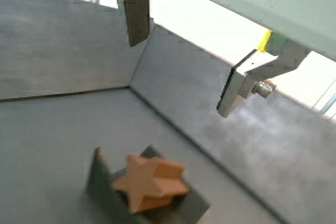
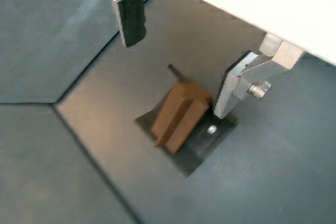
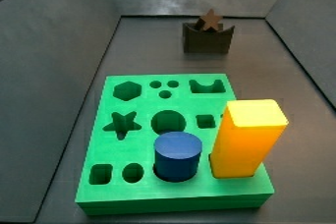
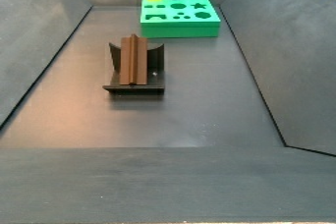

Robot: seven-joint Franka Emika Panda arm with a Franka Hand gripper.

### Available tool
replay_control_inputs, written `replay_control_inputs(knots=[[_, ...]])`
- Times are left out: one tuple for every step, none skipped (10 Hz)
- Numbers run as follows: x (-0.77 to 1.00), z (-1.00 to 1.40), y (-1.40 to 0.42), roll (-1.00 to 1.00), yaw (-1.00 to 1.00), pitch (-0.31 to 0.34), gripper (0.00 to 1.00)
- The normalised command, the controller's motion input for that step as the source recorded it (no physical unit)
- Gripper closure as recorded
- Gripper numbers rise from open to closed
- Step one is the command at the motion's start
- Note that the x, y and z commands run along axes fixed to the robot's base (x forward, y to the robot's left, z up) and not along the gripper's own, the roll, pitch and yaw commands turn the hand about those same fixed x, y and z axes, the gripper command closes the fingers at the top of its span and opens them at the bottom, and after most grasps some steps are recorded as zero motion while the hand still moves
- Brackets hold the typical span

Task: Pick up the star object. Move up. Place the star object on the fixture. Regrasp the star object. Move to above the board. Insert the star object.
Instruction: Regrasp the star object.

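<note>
The dark grey floor (image 4: 197, 110) of the walled enclosure is bare around the work, and the green board (image 3: 178, 135) sits at one end of it, well apart from the fixture (image 4: 134, 79), already carrying a yellow block (image 3: 250, 138) and a blue cylinder (image 3: 178, 156); its star-shaped hole (image 3: 122, 124) is open. The fixture stands alone on the floor with free room on every side. The star object (image 4: 134, 59) lies cradled in its notch, long axis tilted, running along the enclosure's length and rising toward the board, one star-shaped end face showing in a side view (image 3: 209, 19) and in a wrist view (image 1: 149, 182). The gripper (image 2: 187, 49) hangs above the fixture with its fingers spread wide and nothing between them; it shows in the wrist views, and just its fingertips at the top edge of one side view. In both wrist views the star object lies below and somewhat off the midline between the fingers, so the regrasp, by my judgement, calls for a short shift across, then a straight descent to close on the prism's sides.
</note>
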Motion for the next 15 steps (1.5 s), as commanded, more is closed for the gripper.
replay_control_inputs(knots=[[0.09,-0.01,-0.04,1.00,0.06,0.122,0.00],[0.10,-0.02,-0.04,1.00,0.08,0.139,0.00],[0.10,-0.01,-0.04,1.00,0.12,0.185,0.00],[0.10,-0.02,-0.05,0.87,0.15,0.191,0.00],[0.11,-0.02,-0.04,0.68,0.17,0.174,0.00],[0.11,-0.02,-0.05,0.43,0.20,0.146,0.00],[0.10,-0.01,-0.03,0.29,0.21,0.116,0.00],[0.09,0.00,-0.03,0.23,0.21,0.092,0.00],[0.08,-0.01,-0.04,0.18,0.21,0.041,0.00],[0.03,-1.00,0.07,0.08,0.20,-0.176,0.00],[0.04,-1.00,0.07,0.08,0.16,-0.189,0.00],[0.05,-1.00,0.07,0.08,0.12,-0.206,0.00],[0.05,-1.00,0.06,0.06,0.04,-0.221,0.00],[0.05,-1.00,0.06,0.06,0.00,-0.218,0.00],[0.05,-1.00,0.06,0.05,-0.06,-0.201,0.00]])
